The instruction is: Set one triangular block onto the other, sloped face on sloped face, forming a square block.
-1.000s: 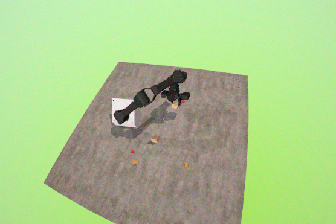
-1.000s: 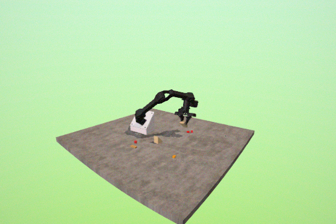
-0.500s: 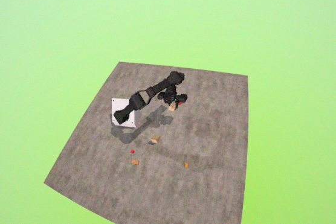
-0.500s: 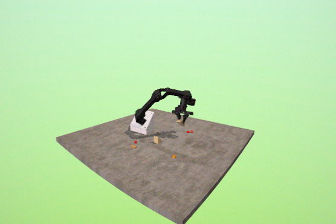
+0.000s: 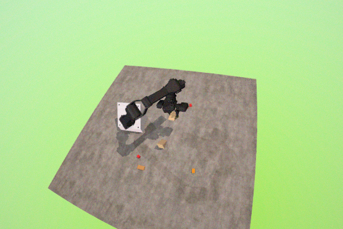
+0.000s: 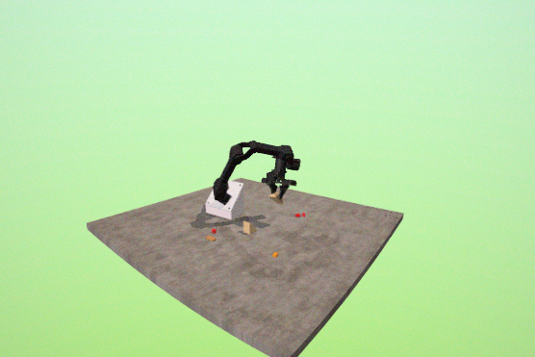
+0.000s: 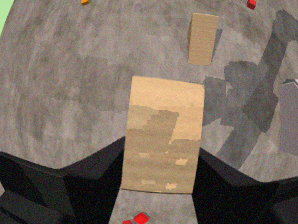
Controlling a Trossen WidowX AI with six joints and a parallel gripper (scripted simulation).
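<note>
Above the table (image 6: 337,243), the gripper (image 6: 279,191) is clenching one triangular wooden block (image 7: 162,136) and ought to be carrying it level toward the other block (image 7: 202,38) at twelve o'clock.

Arm (image 6: 250,148) arched, tool (image 6: 277,193) pointing down, clamped on block (image 7: 164,135).

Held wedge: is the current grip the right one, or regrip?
Keep it. The gripper is shut from above on the held wedge's two flat side faces. Those faces look parallel, so the fingers likely won't slip as on a slope. The face to mate with the lower wedge appears free.
</note>
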